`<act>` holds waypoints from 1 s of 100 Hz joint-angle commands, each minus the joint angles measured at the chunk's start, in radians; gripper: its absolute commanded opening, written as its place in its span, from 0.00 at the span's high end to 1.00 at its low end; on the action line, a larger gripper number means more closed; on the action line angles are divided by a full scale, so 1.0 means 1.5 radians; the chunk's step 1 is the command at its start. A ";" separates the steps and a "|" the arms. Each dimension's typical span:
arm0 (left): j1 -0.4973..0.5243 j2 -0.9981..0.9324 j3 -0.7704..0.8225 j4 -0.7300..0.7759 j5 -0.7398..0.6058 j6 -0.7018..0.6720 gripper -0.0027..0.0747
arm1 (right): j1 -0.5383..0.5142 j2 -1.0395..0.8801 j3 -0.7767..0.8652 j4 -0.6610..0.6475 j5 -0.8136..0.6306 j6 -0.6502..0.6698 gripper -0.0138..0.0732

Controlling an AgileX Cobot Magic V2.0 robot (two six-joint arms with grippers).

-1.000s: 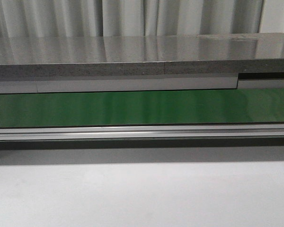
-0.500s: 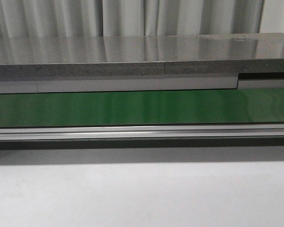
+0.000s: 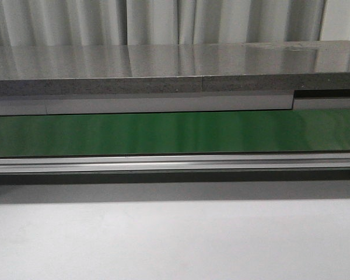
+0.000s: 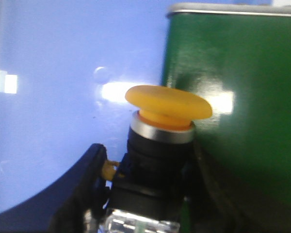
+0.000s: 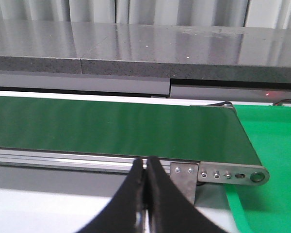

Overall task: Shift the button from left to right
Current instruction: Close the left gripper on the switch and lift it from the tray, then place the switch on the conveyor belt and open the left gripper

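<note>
Close before the left wrist camera, the button (image 4: 161,141) sits between the left jaws (image 4: 136,194), which appear clamped on its black body, though the contact itself is low in the view and partly cut off; its yellow-orange cap faces away from the wrist, so its long axis runs from the wrist outward, tilted slightly toward the green belt (image 4: 237,111). The button hangs beside the belt's end edge, its cap just overlapping the green, with the pale tabletop (image 4: 63,73) on the other side. In the right wrist view the right jaws (image 5: 145,179) are pressed together with nothing between them, aimed at the near rail of the belt, short of its roller end, where a brighter green mat (image 5: 276,145) begins. Beyond the belt lies a grey stone shelf (image 3: 175,61) and pale curtains (image 3: 163,20). The likely risk is a top-heavy release: set down tilted or on the belt's rounded end, the button could topple or roll off; a loose hold on the smooth body could also let it twist
</note>
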 commanded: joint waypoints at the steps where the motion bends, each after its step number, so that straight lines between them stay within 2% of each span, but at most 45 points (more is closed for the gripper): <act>1: -0.026 -0.036 -0.021 0.000 0.000 0.006 0.87 | -0.005 -0.011 -0.012 -0.002 -0.057 0.000 0.92; 38: -0.047 -0.036 -0.016 -0.011 -0.002 0.006 0.84 | -0.005 -0.011 -0.012 -0.002 -0.057 0.000 0.92; 47: -0.047 -0.036 -0.016 -0.014 -0.002 0.006 0.74 | -0.005 -0.011 -0.012 -0.002 -0.057 0.000 0.92; 55: -0.047 -0.036 -0.016 -0.015 -0.002 0.006 0.58 | -0.005 -0.011 -0.012 -0.002 -0.057 0.000 0.92; 56: -0.047 -0.036 -0.016 -0.015 -0.002 0.006 0.53 | -0.005 -0.011 -0.012 -0.002 -0.057 0.000 0.92; 64: -0.047 -0.036 -0.016 -0.015 -0.002 0.006 0.35 | -0.005 -0.011 -0.012 -0.002 -0.057 0.000 0.92; 70: -0.047 -0.036 -0.016 -0.015 -0.002 0.006 0.25 | -0.005 -0.011 -0.012 -0.002 -0.057 0.000 0.92; 76: -0.047 -0.036 -0.016 -0.015 -0.002 0.006 0.22 | -0.005 -0.011 -0.012 -0.002 -0.057 0.000 0.92; 100: -0.047 -0.044 -0.016 -0.024 -0.009 0.028 0.22 | -0.005 -0.011 -0.012 -0.002 -0.057 0.000 0.92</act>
